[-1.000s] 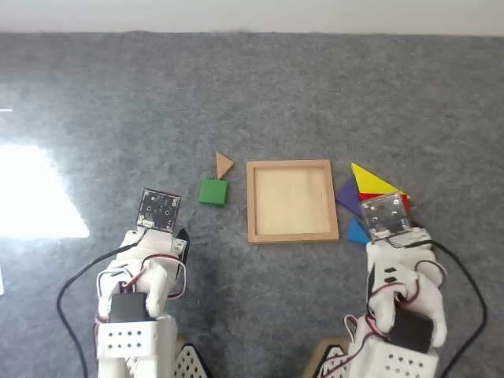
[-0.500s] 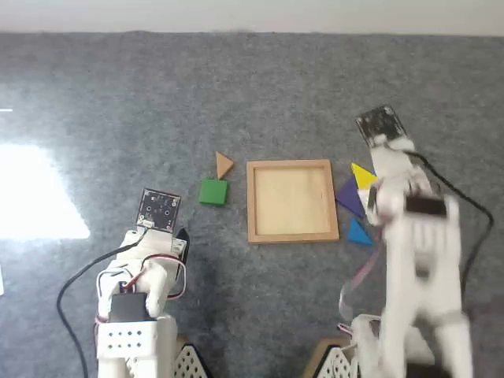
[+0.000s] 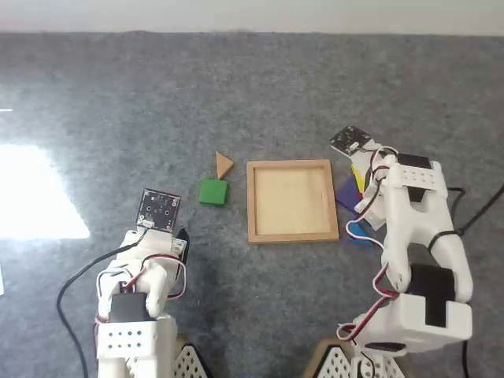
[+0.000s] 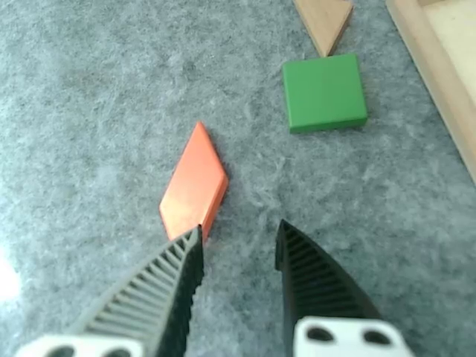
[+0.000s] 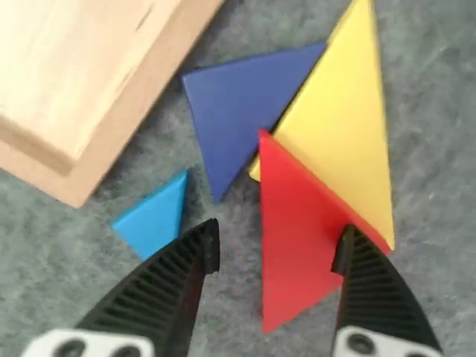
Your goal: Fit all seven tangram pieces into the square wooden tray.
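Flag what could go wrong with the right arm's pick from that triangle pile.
1. The open right gripper straddles the red triangle, which overlaps the yellow triangle; closing may drag or tip the yellow one too.
2. One finger hangs close to the light blue triangle; coming down could knock it away, perhaps against the tray.
3. The pieces lie flat and thin on the grey mat, so the fingers may slip off the red edge.
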Motion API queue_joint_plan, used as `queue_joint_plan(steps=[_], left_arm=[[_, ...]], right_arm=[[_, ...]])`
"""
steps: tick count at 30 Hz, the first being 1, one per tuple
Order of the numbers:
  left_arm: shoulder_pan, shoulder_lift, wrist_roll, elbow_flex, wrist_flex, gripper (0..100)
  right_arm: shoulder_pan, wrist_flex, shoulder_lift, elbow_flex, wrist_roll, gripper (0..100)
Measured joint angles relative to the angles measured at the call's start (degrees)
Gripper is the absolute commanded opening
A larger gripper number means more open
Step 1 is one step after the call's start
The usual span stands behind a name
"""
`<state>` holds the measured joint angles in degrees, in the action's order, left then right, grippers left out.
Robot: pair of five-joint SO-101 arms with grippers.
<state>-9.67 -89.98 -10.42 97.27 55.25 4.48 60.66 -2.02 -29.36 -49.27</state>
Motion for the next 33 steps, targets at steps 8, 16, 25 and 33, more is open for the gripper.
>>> queue_joint_plan(steps=[8,16,25,33], left_arm=[[0.0,0.0,0.0,0.0,0.0,15],[0.0,0.0,0.0,0.0,0.0,15],[0.0,0.0,0.0,0.0,0.0,15],[0.0,0.0,0.0,0.0,0.0,15]], right_arm=[[0.1,-6.2,-4.9,2.3,-4.0,25.4],[2.0,-7.1,-6.8,3.3,-4.4,25.5],[6.3,-7.1,-5.3,2.2,-2.8,25.2],[8.9,-7.0,-5.1,2.2,-3.0,13.8]])
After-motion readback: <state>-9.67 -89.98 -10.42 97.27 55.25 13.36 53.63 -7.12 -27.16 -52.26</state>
